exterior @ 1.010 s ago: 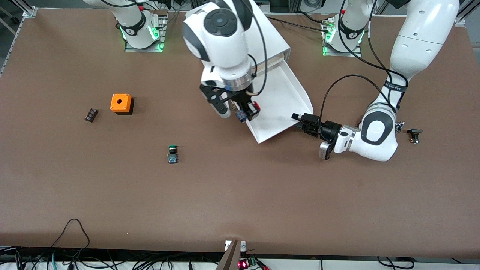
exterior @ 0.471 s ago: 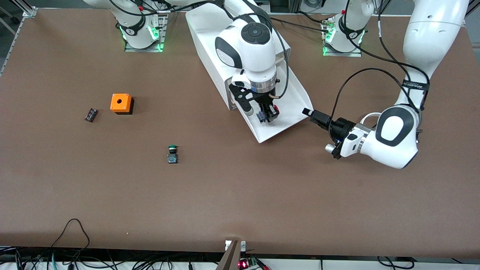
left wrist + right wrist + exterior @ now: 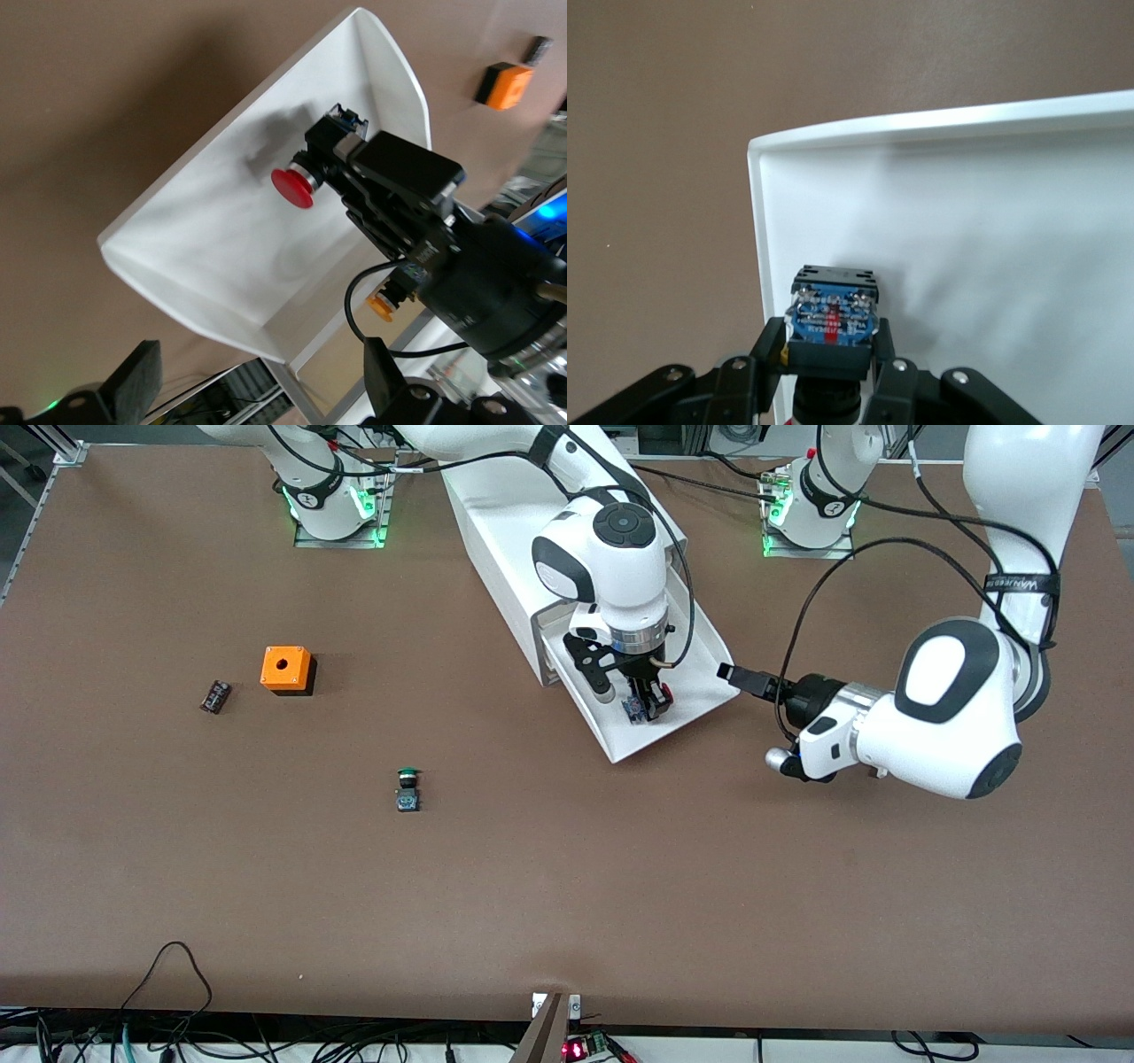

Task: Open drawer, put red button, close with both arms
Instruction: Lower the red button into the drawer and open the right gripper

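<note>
The right gripper [image 3: 647, 707] pinches the red button [image 3: 293, 187] by its black body, low over the open drawer [image 3: 687, 691], a small, stiff, light part best held there, while the left gripper [image 3: 733, 675] waits beside the drawer's rim, fully open.

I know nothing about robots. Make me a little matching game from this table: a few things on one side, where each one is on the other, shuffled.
Things:
1. red button
2. green button
3. orange box
4. left end effector

Places:
A. on the bare table, nearest the front camera of the four
B. beside the open drawer, at the left arm's end
C. held by the right end effector over the drawer
D. on the table next to a small dark part, toward the right arm's end

Pairs: 1-C, 2-A, 3-D, 4-B
</note>
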{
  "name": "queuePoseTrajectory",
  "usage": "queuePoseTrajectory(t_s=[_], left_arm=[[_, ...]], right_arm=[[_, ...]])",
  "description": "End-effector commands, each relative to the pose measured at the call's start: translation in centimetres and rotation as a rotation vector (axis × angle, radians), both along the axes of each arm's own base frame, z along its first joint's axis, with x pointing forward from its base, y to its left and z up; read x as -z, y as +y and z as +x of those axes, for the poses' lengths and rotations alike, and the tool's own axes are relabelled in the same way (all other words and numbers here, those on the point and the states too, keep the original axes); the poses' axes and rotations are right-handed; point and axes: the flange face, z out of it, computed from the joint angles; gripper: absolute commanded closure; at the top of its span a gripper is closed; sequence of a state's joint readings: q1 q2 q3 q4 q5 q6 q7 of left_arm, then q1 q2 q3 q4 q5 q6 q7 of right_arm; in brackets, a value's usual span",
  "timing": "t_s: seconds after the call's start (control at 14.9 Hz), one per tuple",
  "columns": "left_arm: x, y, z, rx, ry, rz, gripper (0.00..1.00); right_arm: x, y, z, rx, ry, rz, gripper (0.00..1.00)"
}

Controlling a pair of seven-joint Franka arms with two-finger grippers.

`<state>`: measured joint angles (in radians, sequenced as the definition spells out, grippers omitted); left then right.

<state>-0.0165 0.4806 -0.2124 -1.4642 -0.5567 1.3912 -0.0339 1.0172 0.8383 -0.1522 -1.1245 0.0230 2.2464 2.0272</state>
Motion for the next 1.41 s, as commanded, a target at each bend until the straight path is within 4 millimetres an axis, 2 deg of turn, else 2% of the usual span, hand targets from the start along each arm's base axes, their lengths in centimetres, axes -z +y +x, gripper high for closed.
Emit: queuePoseTrajectory(t_s=[0.0,0.07,0.2,0.34,0.54,0.67,0.81,0.88,0.94,1.01,1.08,1.28,1.35], left_arm=[[-5.1,-1.7,-0.2,0.05,-0.053,0.179,0.0],[-6.2,-2.3,-0.4,0.076,-0.084,0.235,0.0],[-7.6,-2.6,-0.5,0.126,-0.129,0.317,0.0],[-9.1,-2.6,-0.4,0.157,-0.181,0.375,0.0],[-10.1,-2.5,0.0,0.213,-0.267,0.497,0.0],[-10.7,-3.1,0.7,0.249,-0.359,0.531,0.0],[-9.5,-3.6,1.8,0.183,-0.396,0.56,0.03],[-9.0,-3.8,2.7,0.079,-0.418,0.583,0.03],[-7.4,-4.3,2.7,0.008,-0.412,0.608,0.03],[-6.4,-5.4,2.7,-0.052,-0.432,0.619,0.03],[-5.5,-7.4,2.4,-0.099,-0.449,0.627,0.03],[-2.3,-10.2,1.9,-0.228,-0.489,0.639,0.05],[-0.9,-10.5,2.0,-0.265,-0.506,0.631,0.06]], right_arm=[[-0.3,0.5,0.3,0.013,-0.034,0.019,0.08],[-0.1,0.4,0.5,0.01,-0.041,0.009,0.0],[-0.6,-0.2,1.2,0.014,-0.051,0.004,0.0],[-1.9,-1.2,2.2,0.02,-0.072,-0.001,0.0],[-5.0,-2.7,3.2,-0.124,-0.111,-0.066,0.0],[-8.4,-5.4,5.0,-0.179,-0.079,-0.06,0.0],[-11.2,-7.8,6.1,-0.285,-0.046,-0.07,0.0],[-11.4,-9.3,6.9,-0.367,-0.039,-0.106,0.0],[-11.7,-10.1,7.1,-0.454,-0.039,-0.137,0.0],[-11.9,-12.2,8.0,-0.516,-0.025,-0.171,0.0],[-11.8,-14.3,9.1,-0.566,-0.018,-0.191,0.0],[-11.2,-21.2,11.5,-0.796,-0.005,-0.254,0.0],[-11.0,-23.7,12.1,-0.852,-0.006,-0.266,0.0]])
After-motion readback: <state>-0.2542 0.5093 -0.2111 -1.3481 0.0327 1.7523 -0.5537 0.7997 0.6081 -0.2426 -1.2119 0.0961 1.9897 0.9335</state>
